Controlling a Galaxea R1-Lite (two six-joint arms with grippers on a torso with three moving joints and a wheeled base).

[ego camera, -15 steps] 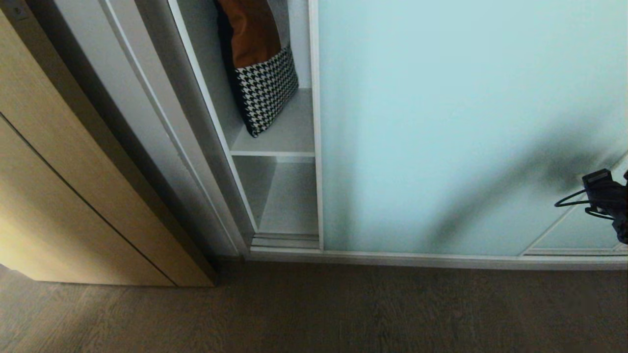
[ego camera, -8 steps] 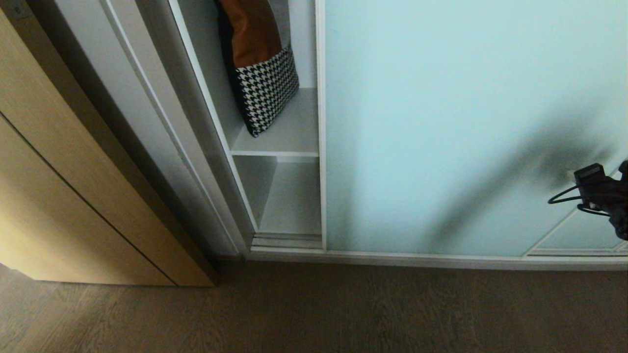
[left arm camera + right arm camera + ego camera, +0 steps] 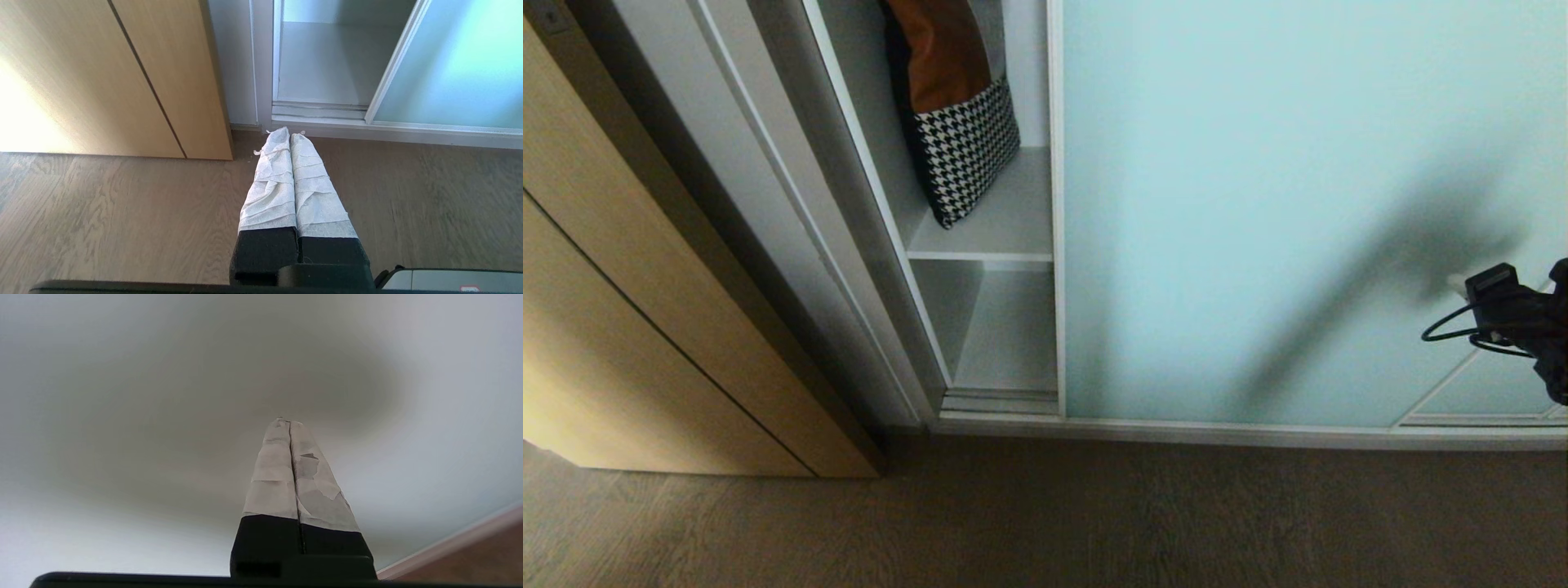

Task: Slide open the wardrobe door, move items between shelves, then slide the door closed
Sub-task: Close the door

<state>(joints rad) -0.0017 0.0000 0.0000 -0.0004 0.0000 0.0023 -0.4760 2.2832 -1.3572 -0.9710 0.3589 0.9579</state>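
Right wrist view: closed end effector point(image 3: 289, 422) in front of sliding wardrobe door point(image 3: 122, 396).

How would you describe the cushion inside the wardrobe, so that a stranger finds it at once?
Look left of the sliding wardrobe door, into the open gap. On the upper shelf a cushion leans against the wardrobe's side wall. Its rust-orange top and black-and-white houndstooth bottom set it apart from the plain grey boards.

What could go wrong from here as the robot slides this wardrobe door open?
1. The right gripper is shut, its taped fingers pointed at the smooth frosted sliding wardrobe door; with no handle visible there, they may slip instead of pushing it.
2. The opening is narrow, so reaching past the door edge toward the houndstooth cushion on the shelf could snag the arm.
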